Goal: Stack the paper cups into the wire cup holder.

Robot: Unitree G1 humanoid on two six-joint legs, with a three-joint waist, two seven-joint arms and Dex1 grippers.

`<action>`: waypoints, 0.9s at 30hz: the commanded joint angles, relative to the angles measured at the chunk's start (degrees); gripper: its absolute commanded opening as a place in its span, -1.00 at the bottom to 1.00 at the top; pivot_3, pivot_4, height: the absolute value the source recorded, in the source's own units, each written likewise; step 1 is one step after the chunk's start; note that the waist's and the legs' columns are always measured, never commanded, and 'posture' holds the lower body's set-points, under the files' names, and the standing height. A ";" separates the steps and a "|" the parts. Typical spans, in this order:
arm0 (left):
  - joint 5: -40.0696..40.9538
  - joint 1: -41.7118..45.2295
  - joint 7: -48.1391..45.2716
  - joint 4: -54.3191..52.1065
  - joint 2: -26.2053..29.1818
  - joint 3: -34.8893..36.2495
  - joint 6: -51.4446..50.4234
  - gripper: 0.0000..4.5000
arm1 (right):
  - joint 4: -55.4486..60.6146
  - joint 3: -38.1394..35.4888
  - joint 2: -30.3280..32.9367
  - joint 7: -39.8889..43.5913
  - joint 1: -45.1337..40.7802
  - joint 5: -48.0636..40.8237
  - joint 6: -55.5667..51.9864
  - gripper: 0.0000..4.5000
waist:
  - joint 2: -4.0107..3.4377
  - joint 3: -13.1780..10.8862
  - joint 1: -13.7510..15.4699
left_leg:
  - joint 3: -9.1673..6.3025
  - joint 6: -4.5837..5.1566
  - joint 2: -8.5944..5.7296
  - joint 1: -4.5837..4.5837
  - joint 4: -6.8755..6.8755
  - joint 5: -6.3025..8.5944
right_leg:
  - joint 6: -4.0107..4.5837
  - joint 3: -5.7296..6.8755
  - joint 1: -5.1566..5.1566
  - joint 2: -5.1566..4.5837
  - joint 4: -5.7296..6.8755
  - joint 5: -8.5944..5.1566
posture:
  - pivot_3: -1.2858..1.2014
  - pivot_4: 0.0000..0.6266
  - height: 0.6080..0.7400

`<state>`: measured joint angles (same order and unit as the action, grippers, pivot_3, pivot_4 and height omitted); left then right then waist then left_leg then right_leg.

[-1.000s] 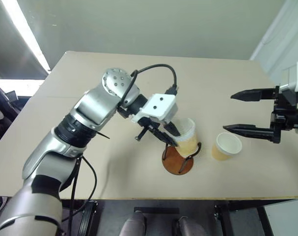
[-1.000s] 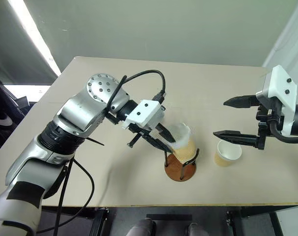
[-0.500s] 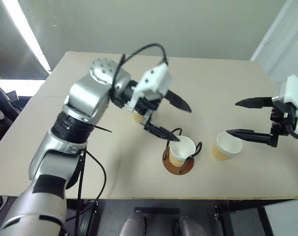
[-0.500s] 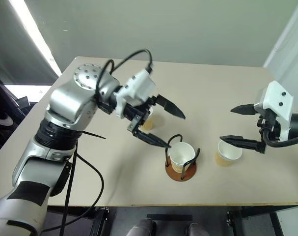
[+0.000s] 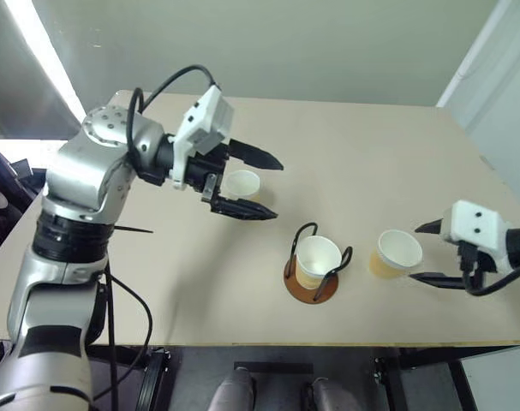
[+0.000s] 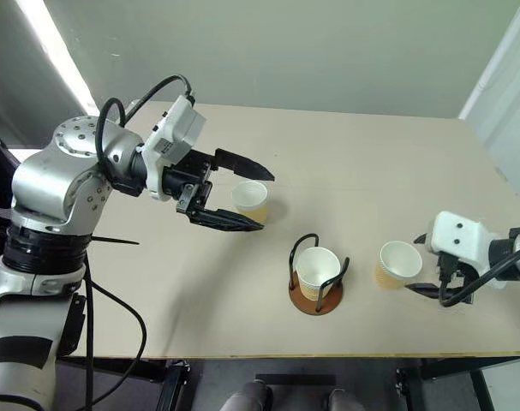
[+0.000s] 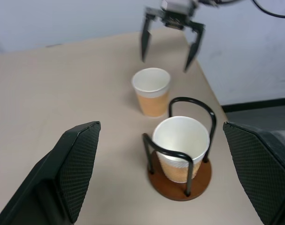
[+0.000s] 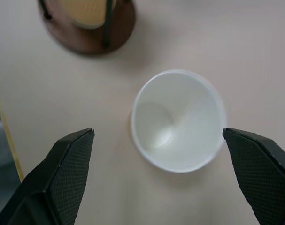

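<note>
The wire cup holder (image 5: 311, 288) stands near the table's front edge with one paper cup (image 5: 316, 258) upright inside its loops. A second paper cup (image 5: 396, 253) stands to its right. My right gripper (image 5: 419, 253) is open, low beside that cup; in the right wrist view the cup (image 8: 178, 120) lies between the spread fingers (image 8: 69, 164) without touching them. A third paper cup (image 5: 241, 184) stands further back on the left. My left gripper (image 5: 277, 188) is open and empty, raised above the table in front of this cup and pointing towards the holder (image 7: 180, 185).
The beige table (image 5: 157, 282) ends just in front of the holder. Its right edge (image 5: 499, 184) runs close behind my right gripper. A black cable (image 5: 170, 81) loops over my left arm.
My left gripper has let the cup go into the holder, opened wide, and drawn back up and to the left. My right gripper has come down beside the cup on the right.
</note>
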<state>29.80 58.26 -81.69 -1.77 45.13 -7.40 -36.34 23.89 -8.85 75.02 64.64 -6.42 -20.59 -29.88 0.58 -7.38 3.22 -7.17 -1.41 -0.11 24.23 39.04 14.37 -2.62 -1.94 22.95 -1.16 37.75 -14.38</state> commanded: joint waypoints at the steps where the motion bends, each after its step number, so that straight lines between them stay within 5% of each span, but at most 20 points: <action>1: 1.02 -0.56 1.36 -2.76 0.79 2.31 -0.78 0.99 | -1.51 2.94 0.22 0.44 -2.70 3.64 3.08 1.00 | 0.00 0.00 -0.03 | 0.00 0.00 0.00 -0.02 0.01 0.00 | 0.00 0.00 -0.02 0.00 0.01 0.00 | 0.03 -0.52 1.00; 15: 1.46 -1.88 3.18 -4.17 1.14 2.72 -1.49 0.99 | -5.66 14.02 -3.42 3.18 -10.62 12.43 8.03 1.00 | 0.00 0.00 -0.16 | 0.00 0.00 0.00 -0.10 0.00 0.00 | 0.00 -0.02 -0.06 0.00 0.07 0.00 | 0.03 -0.52 1.00; 19: 1.70 -1.95 3.45 -4.38 1.27 2.64 -1.51 1.00 | -5.85 14.89 -4.13 3.52 -10.35 14.11 8.89 0.59 | 0.00 0.00 -0.16 | 0.01 0.00 -0.01 -0.10 0.00 0.00 | 0.00 -0.02 -0.06 -0.01 0.07 0.00 | 0.03 -0.52 1.00; 27: 1.40 -2.08 3.37 -4.12 1.38 2.21 -0.97 1.00 | -5.47 15.32 -5.03 4.36 -9.83 15.37 9.37 -0.73 | 0.00 0.00 -0.16 | 0.01 0.00 0.00 -0.10 -0.01 0.00 | 0.00 -0.02 -0.06 -0.01 0.07 0.00 | 0.03 -0.52 1.00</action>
<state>31.03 55.94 -78.38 -4.55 45.92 -6.62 -37.82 17.69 7.43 69.80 68.74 -16.17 -5.73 -21.25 0.58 -7.38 3.07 -7.17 -1.41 -0.11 24.13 39.04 14.37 -2.61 -1.96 22.89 -1.17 37.82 -14.38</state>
